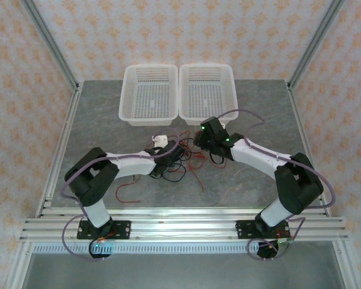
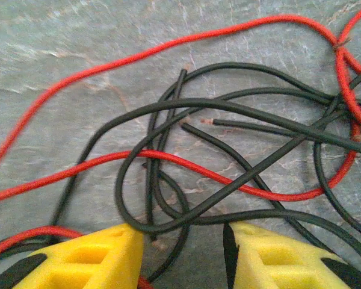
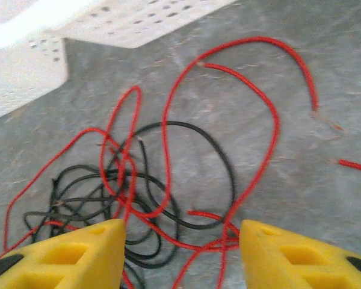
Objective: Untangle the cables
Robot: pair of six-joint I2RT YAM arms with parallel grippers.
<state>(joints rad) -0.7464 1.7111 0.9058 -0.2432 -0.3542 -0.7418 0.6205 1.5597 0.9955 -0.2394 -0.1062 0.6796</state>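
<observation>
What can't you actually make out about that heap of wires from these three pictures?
- Top view: the cables are too thin to count, and the left arm and right arm cover the knot's middle.
- Left wrist view: black cables leave the right edge and pass under the yellow fingers, so where they lead is hidden.
- Right wrist view: one red piece is cut off by the right edge; the white basket is blurred.

Walls point(image 1: 168, 30) are papered in pale cream with a repeating orange floral motif, and slanted aluminium posts point(image 1: 50, 42) are set against them at the corners. A grey marbled tabletop point(image 1: 102, 126) is bounded along the near edge by ribbed aluminium rails point(image 1: 186, 227), on which bright light is reflected.
</observation>
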